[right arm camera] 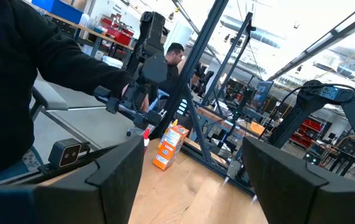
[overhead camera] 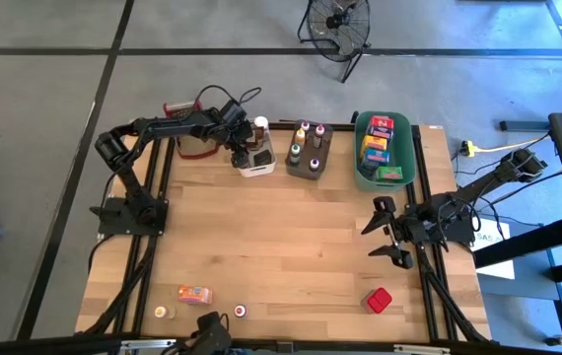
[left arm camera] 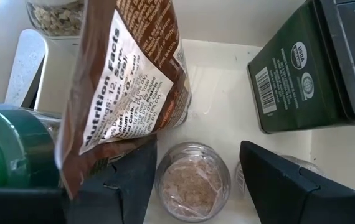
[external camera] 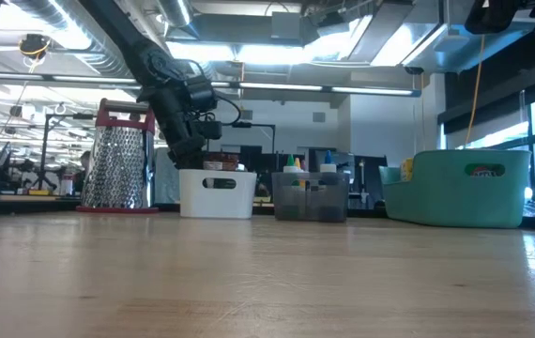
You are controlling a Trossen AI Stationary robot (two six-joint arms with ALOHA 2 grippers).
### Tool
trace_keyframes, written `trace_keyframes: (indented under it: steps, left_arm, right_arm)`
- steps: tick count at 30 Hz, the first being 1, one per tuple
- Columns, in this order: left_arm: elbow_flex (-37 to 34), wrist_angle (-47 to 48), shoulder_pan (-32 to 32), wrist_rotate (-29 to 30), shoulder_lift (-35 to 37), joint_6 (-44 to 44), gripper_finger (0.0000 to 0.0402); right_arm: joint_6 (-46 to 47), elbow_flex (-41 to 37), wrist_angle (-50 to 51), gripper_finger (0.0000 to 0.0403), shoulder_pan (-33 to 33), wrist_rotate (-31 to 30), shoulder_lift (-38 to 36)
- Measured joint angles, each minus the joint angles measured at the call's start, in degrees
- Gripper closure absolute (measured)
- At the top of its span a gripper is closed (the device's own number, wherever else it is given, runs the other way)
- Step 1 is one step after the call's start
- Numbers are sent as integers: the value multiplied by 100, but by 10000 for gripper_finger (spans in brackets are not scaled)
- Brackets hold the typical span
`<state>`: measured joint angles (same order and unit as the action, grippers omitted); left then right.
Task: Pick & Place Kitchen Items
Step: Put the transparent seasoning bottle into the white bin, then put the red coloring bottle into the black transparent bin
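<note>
While the left gripper (left arm camera: 193, 180) hangs open inside the white tub (overhead camera: 253, 166), a jar (left arm camera: 192, 180) lies between its fingers, beside a brown packet (left arm camera: 127, 81). Well right of the tub, the right gripper (overhead camera: 382, 235) waits, open.

At upper centre in the high view, my white plastic tub (overhead camera: 254, 166) sits beside a grey tub (overhead camera: 310, 163) and a green tub (overhead camera: 389, 176). A red box (overhead camera: 377, 300) lies lower right, an orange box (overhead camera: 194, 294) lower left, on pale striped wood (overhead camera: 281, 247).
</note>
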<state>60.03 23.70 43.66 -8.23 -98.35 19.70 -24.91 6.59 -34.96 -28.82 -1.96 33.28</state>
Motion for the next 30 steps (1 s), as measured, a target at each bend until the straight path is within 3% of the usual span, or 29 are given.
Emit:
trace_keyframes:
  steps: [13,23,30]
  left_arm:
    - [200,255,-19,12,411,-63,176]
    - [584,862,-509,23,1806,-182,176]
    - [592,1141,-1481,337,2832,54,176]
  right_arm:
    - [0,0,2,130,0,-2,0]
    - [0,0,2,130,0,0,0]
    - [0,0,0,130,-2,2,0]
